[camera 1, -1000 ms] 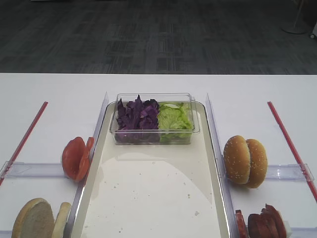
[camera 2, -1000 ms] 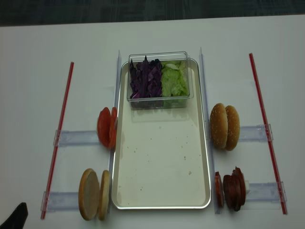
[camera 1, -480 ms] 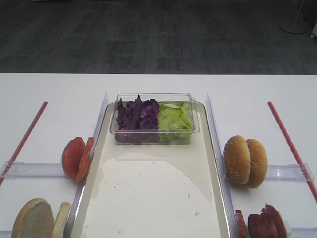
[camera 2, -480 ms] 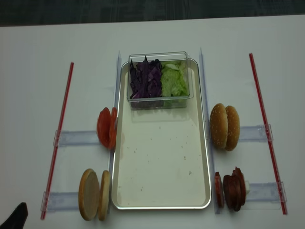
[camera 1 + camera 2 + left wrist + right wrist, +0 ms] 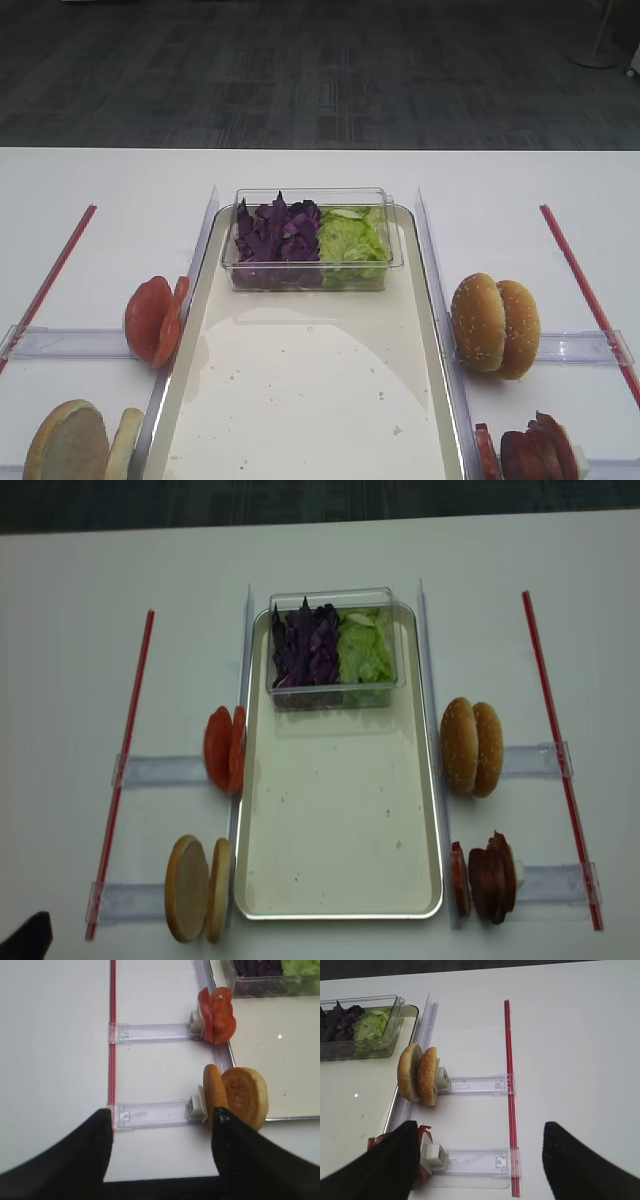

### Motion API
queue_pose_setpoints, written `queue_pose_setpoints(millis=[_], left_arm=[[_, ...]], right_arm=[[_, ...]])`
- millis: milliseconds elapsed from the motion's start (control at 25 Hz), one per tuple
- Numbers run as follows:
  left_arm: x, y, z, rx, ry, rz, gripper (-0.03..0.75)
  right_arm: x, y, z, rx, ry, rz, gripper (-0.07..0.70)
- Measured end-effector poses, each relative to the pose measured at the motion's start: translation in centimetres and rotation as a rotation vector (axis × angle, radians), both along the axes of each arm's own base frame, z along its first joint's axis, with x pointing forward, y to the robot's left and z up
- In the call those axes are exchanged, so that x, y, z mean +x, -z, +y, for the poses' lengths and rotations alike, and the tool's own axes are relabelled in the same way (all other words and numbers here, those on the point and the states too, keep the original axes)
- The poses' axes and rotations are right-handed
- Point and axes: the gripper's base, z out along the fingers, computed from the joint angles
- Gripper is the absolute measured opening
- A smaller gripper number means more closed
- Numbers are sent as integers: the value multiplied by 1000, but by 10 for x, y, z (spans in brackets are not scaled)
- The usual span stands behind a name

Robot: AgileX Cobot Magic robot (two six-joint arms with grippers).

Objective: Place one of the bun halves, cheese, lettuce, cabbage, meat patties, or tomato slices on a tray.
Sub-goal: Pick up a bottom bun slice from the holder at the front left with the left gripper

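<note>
The flat pale cream bun halves [image 5: 235, 1097] stand on edge at the near left beside the long cream-white tray [image 5: 340, 820], light and soft, best pinched gently across the faces by the released, empty left fingers [image 5: 222, 1125].

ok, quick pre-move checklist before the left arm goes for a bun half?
1. Tray has bare room: ok.
2. Bun halves upright in their holder beside the tray: ok.
3. Left gripper open, nothing between its fingers: ok.
4. Right gripper open, holding nothing: ok.
5. Clear box of cabbage and lettuce sits at the tray's far end, away from the bare room: ok.
</note>
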Motion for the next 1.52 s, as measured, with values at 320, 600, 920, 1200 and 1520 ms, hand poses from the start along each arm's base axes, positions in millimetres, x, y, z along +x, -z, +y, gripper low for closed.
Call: queue_pose_setpoints(millis=[320,600,920,1200,1520], left_arm=[[9,-19,3,-7,-14,21,414],[41,-37,2,-7,-3,140,414],[72,-39,1,8,3,253,414],[98,-30,0,15,2,373,414],[137,-9,-2,25,3,558,414]], right_arm=[[0,0,0,0,0,0,536],[0,0,0,0,0,0,536],[0,0,0,0,0,0,536],[0,0,0,0,0,0,536],[0,0,0,0,0,0,536]])
